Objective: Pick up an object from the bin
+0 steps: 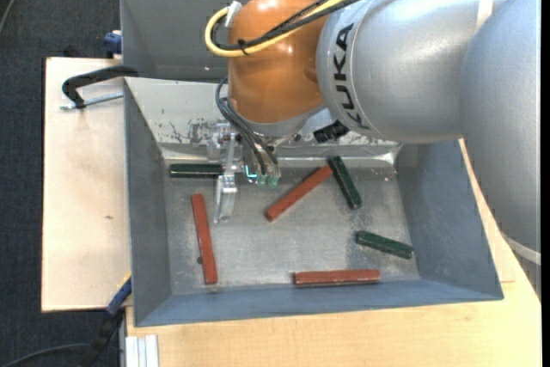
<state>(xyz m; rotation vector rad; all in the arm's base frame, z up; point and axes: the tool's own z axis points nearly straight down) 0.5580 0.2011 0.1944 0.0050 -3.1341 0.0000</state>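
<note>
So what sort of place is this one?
Probably a robot lab's bin-picking cell: a KUKA arm reaching into a grey metal bin of loose red sticks and dark green sticks.

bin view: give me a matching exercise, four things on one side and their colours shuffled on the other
Things:
1. front stick
2. rightmost stick
3. bin
4. wrist cover

Colours:
a. orange
b. dark green
c. grey
d. red

Pairs: 1-d, 2-b, 3-c, 4-a
</note>
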